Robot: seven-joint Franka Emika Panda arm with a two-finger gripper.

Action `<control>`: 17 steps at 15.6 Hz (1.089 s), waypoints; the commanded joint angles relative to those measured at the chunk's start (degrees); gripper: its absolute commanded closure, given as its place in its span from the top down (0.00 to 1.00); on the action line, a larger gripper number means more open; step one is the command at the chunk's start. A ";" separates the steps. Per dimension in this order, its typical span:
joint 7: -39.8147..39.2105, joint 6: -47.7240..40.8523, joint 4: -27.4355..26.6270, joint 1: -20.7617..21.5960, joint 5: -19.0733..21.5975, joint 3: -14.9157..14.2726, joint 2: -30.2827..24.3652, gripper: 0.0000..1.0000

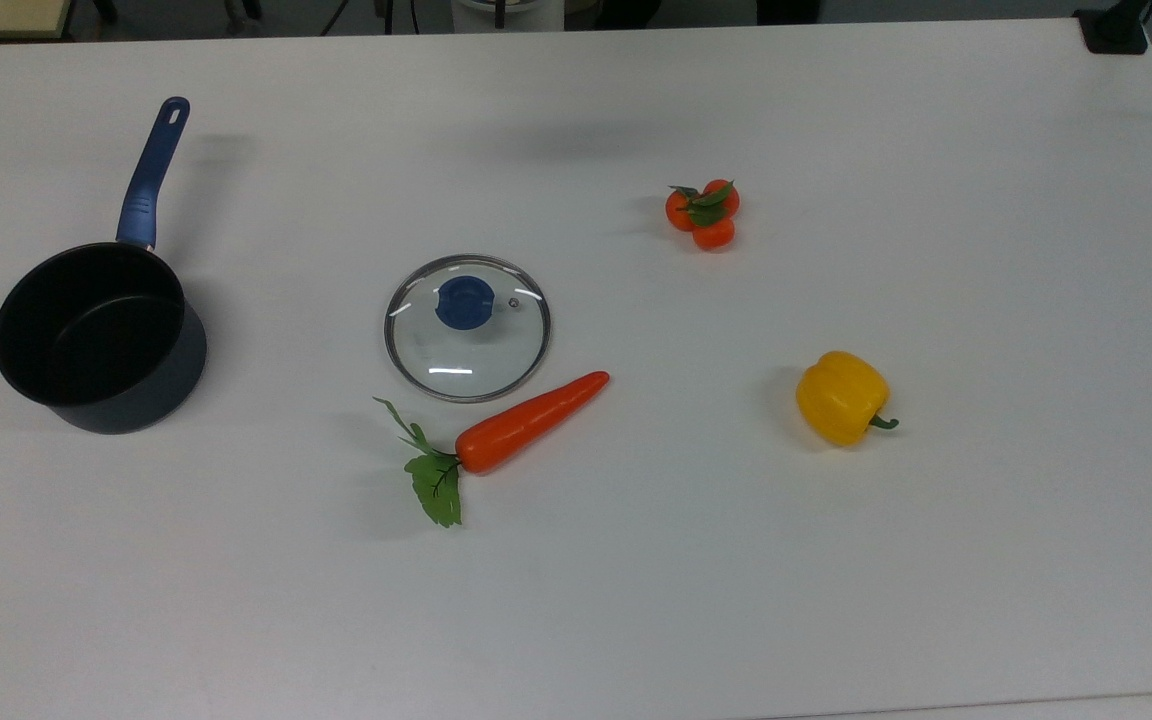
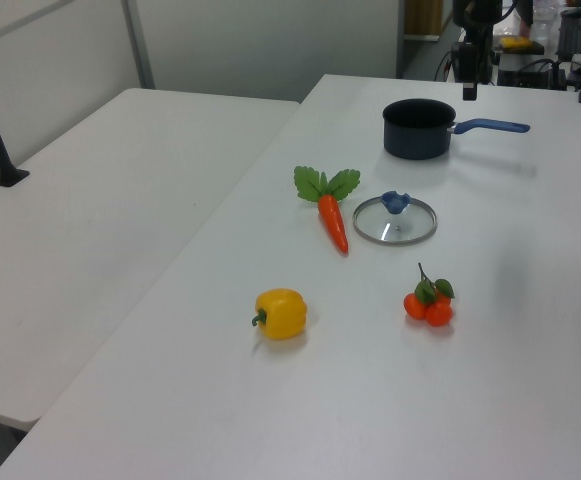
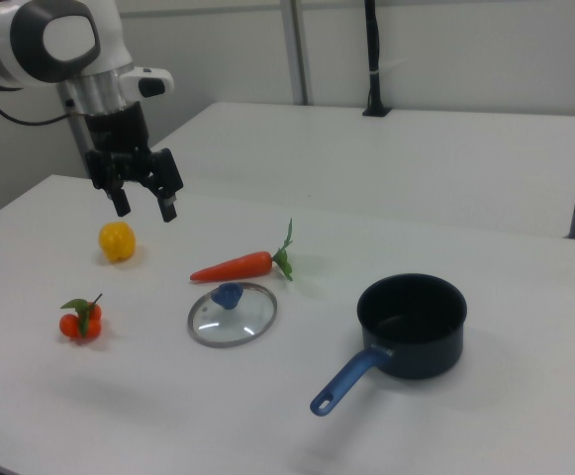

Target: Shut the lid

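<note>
A: What surrounds the white bench [image 1: 836, 600]?

B: In the left view, a second white table [image 2: 100, 230] adjoins it on the left view's left, before a pale wall [image 2: 260, 40].

A: And the right view?

B: That table [image 3: 416, 158] sits upper centre, a black pole [image 3: 373, 59] clamped at its far edge.

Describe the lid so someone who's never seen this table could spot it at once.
On the white table, start from the dark saucepan with the blue handle at the top view's left edge, then move toward the middle. The lid lies flat there, its rim close beside the tip end of the orange carrot. It is the one see-through thing: a clear glass disc with a metal rim and a blue knob.
</note>
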 commanded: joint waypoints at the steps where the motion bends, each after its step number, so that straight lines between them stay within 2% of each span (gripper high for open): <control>1: 0.45 0.69 -0.28 -1.18 0.17 -0.40 -0.49 1.00; 6: -0.08 1.39 -0.36 -1.28 0.78 -0.32 -0.58 1.00; 8: -0.17 5.85 -1.15 -1.37 1.93 -0.32 -0.58 1.00; 13: -0.17 18.51 -7.73 -1.46 3.07 -0.14 0.82 1.00; 17: -4.03 23.80 -8.80 -1.37 3.07 -0.06 5.73 1.00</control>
